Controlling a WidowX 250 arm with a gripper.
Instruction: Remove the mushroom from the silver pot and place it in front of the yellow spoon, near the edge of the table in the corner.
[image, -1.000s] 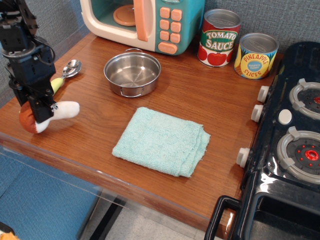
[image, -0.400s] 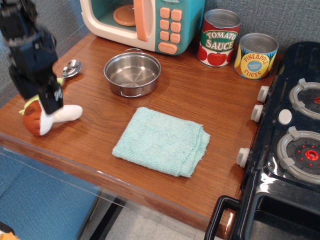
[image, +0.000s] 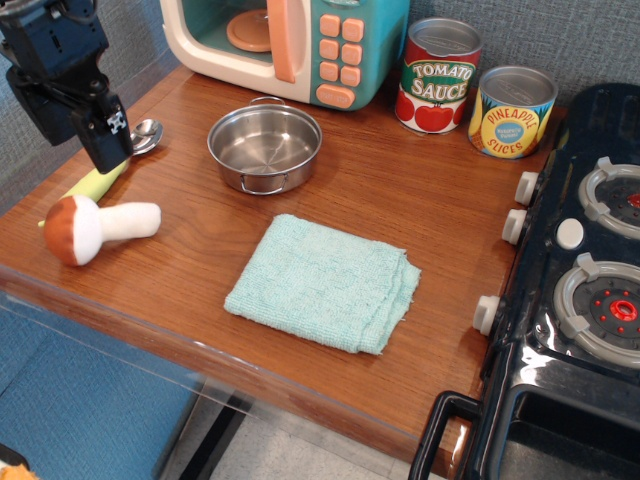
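Observation.image: the mushroom (image: 92, 226), plush, with a rounded reddish-brown cap and thick white stem, is seen lying on its side on the glossy wood-grain worktop (image: 400, 190) near the front left corner, just in front of the yellow spoon (image: 118, 160). The silver pot (image: 265, 146), shallow polished steel, is found empty. The black tool (image: 105, 140) is raised above the spoon, holding nothing; its jaws are apart.

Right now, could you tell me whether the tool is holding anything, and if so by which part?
Nothing is held. The tool is raised above the yellow spoon, and the mushroom lies free on the table.
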